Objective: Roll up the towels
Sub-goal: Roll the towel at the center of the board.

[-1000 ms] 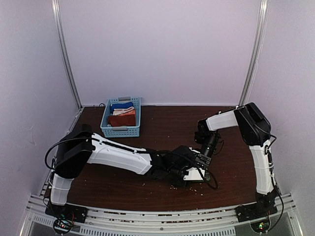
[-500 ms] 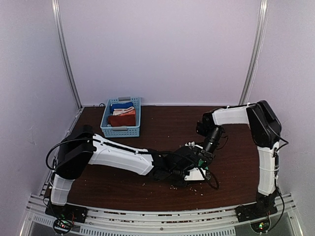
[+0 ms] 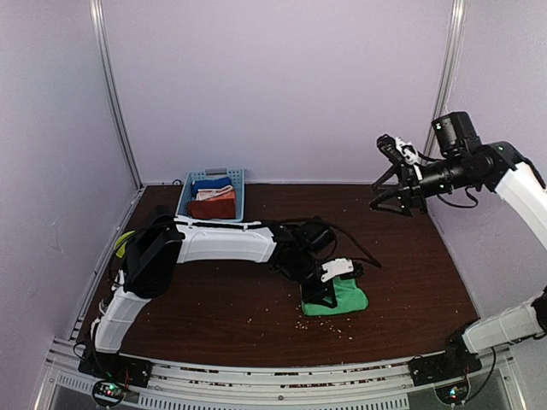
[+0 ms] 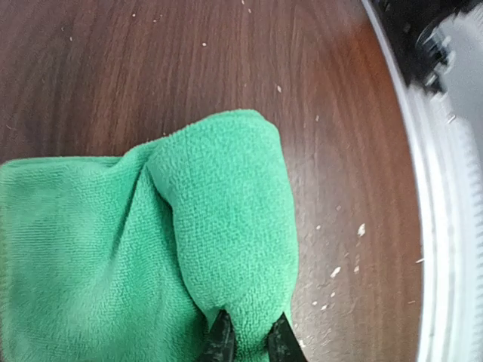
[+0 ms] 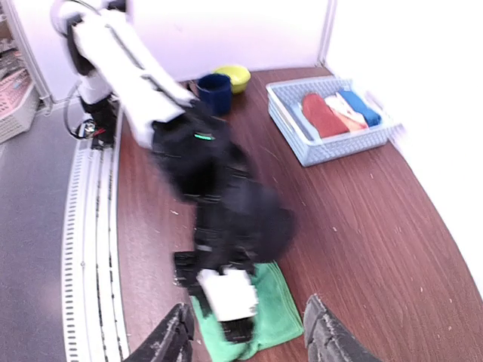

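Green towel (image 3: pixel 349 297) lies on the dark wooden table (image 3: pixel 410 273), right of centre and towards the near edge, well apart from the basket. In the left wrist view it is bunched rather than flat: a thick fold stands raised along its right-hand side, and the rest spreads loosely to the left. Left gripper (image 4: pixel 249 341) is clamped on the near end of that raised fold, the two black fingertips (image 4: pixel 222 338) drawn close together with cloth pinched between them. The left arm (image 3: pixel 222 243) reaches low across the table to the towel. Right gripper (image 5: pixel 250 343) is held high above the far right part of the table, clear of all objects, with its jaws wide apart and nothing between them; its camera looks down on the left arm and the green towel. Rust towel (image 3: pixel 212 208) sits in the light blue basket (image 3: pixel 186 224) at the far left of the table, in the end nearest the arms. A blue cloth (image 3: pixel 210 184) occupies the far end, and a white-and-orange striped cloth (image 3: pixel 220 193) lies between the two. Pale crumbs (image 4: pixel 361 229) are scattered on the table beside the green towel. A dark blue cup (image 5: pixel 215 92) and a yellow-green bowl (image 5: pixel 232 74) stand together at the left edge of the table, beside the left arm.
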You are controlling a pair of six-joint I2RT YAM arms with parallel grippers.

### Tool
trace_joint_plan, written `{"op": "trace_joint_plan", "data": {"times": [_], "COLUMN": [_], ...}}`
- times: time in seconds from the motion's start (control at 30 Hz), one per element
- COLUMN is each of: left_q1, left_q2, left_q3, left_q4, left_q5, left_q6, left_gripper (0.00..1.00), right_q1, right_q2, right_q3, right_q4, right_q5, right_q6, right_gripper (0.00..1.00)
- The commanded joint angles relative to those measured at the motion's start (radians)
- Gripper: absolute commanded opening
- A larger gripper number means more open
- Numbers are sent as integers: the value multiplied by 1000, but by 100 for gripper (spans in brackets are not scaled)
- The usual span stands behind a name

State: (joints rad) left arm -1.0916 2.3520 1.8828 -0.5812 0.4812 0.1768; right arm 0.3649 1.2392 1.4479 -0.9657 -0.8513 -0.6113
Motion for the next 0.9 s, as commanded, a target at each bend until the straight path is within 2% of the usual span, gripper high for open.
{"op": "trace_joint_plan", "data": {"times": [0.0,0.1,0.23,0.4,0.47,0.53,0.67,0.87], "left_q1": [68,101,140,152,153,153,152,153], "left_q2": [157,207,255,274,278,282,281,276], "left_q3": [85,124,148,160,161,157,147,147], "left_q4": [-166,-166,-168,-166,-166,-166,-166,-166], "left_q5": [341,415,476,458,469,468,472,481], "left_q6": [-182,-225,-263,-270,-270,-270,-266,-266], "left_gripper": [11,10,10,13,13,12,12,12], "right_q1": [16,78,228,402,440,453,468,484], "right_q2": [-87,-84,-82,-71,-55,-27,62,175], "right_q3": [-120,-145,-239,-438,-509,-562,-614,-635], "right_q4": [49,-74,-99,90,205,306,432,523], "right_q5": [-126,-87,105,394,530,603,673,719], "right_q6": [-13,-131,-190,-155,-114,-112,-134,-173], "right_gripper": [54,51,44,41,44,47,49,50]}}
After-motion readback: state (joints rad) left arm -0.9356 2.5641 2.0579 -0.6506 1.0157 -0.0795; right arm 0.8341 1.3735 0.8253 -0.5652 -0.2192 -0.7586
